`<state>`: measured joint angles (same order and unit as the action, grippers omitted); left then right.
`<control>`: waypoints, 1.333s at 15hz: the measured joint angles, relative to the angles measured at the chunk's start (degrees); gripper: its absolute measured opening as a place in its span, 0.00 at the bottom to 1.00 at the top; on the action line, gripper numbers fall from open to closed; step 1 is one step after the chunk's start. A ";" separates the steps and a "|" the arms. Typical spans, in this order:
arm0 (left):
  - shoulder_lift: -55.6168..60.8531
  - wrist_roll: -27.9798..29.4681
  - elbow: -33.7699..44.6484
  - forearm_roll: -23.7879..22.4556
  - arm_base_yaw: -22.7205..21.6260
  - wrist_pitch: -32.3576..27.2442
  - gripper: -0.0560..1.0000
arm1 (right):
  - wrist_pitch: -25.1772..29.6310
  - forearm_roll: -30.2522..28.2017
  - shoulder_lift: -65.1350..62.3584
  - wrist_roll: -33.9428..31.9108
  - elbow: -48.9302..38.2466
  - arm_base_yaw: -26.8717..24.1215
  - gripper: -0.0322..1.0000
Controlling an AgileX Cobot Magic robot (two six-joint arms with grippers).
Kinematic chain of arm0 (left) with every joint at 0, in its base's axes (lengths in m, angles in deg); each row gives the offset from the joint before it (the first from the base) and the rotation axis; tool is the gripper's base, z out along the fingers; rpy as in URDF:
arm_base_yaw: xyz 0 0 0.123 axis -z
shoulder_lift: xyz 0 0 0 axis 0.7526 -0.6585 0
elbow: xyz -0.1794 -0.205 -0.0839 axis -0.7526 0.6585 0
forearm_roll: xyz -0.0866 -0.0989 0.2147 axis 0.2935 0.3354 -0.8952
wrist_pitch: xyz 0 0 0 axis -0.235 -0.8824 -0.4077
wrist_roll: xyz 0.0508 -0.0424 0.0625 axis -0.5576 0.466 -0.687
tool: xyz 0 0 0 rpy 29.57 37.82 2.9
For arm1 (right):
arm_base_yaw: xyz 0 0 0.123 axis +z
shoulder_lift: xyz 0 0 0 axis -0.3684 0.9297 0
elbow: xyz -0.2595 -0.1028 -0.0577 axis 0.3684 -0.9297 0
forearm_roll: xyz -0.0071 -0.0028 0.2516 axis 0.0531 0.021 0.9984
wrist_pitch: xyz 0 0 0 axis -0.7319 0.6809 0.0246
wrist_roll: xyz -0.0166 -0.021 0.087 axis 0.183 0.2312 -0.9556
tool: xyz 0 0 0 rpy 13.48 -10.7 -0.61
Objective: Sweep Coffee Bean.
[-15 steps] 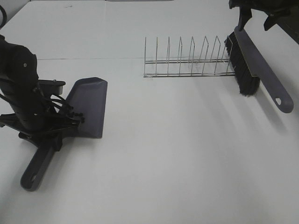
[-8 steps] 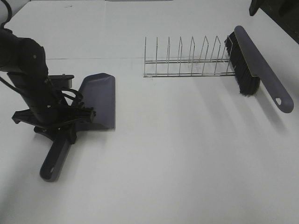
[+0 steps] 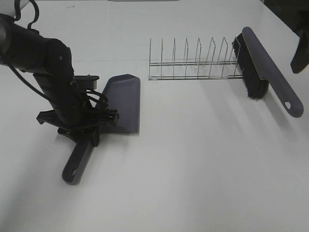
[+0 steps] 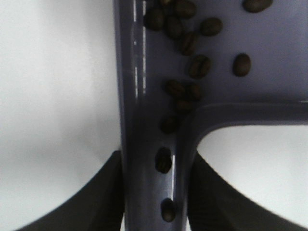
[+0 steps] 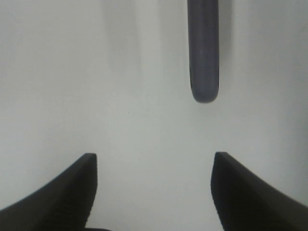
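The exterior high camera is mounted above the white table [image 3: 193,169] and looks down at an angle across it, from a distance, taking in both arms' working area.

The left wrist camera looks out past the left pincer [image 4: 154,192], very close to the dustpan [image 4: 149,96] clamped between its fingers, with the coffee beans [image 4: 192,48] just beyond. The exterior view shares this dustpan [image 3: 123,104].

The right wrist camera looks between the spread fingers of the right pincer [image 5: 154,192] at the table, with the brush handle [image 5: 204,48] ahead. The exterior view shares that handle [image 3: 282,92].
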<state>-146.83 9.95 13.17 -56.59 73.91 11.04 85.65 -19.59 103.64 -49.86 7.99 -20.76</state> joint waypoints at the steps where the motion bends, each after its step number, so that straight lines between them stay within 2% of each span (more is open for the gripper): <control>1: 0.00 0.00 0.00 0.06 0.00 -0.06 0.36 | -0.34 0.00 -3.38 0.34 -3.67 0.00 0.57; 3: 0.34 0.00 0.00 0.06 0.00 -0.23 0.36 | -0.57 0.52 -11.06 0.97 -9.11 0.00 0.57; 4: 0.57 0.00 0.00 0.23 0.00 -0.69 0.39 | -0.57 1.15 -14.50 1.20 -11.12 0.00 0.57; 7: 4.76 0.00 0.23 0.23 0.00 -2.01 0.58 | -0.46 2.06 -25.27 1.32 -16.56 0.00 0.57; 9: 7.96 0.00 0.29 -1.20 0.00 -3.84 0.61 | -0.06 2.06 -29.85 1.38 -18.91 0.00 0.57; 11: 14.67 0.97 0.29 -4.87 0.00 -8.25 0.61 | 2.06 2.06 -36.10 1.38 -21.89 0.00 0.57; 13: 25.04 2.81 0.29 -9.85 0.00 -17.07 0.61 | 3.50 2.06 -41.60 1.38 -24.69 0.00 0.57; 14: 27.50 2.86 0.29 -10.43 0.00 -18.68 0.61 | 4.07 2.06 -44.40 1.38 -26.36 0.00 0.57; 16: 36.67 2.98 0.34 -12.95 0.00 -25.95 0.61 | 4.35 2.23 -50.19 1.38 -29.74 0.00 0.57; 18: 45.84 2.98 2.12 -13.18 0.00 -27.33 0.61 | 4.35 2.46 -55.29 1.43 -33.35 0.00 0.57; 19: 53.00 2.98 6.25 -13.18 0.00 -27.50 0.61 | 4.35 2.46 -57.98 2.01 -35.07 0.00 0.57; 20: 55.46 2.98 8.25 -13.18 0.00 -27.67 0.61 | 4.41 2.46 -60.10 3.04 -36.73 0.00 0.57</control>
<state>-91.37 12.93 21.42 -69.77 73.91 -16.63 90.06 -17.12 43.54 -46.83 -28.74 -20.76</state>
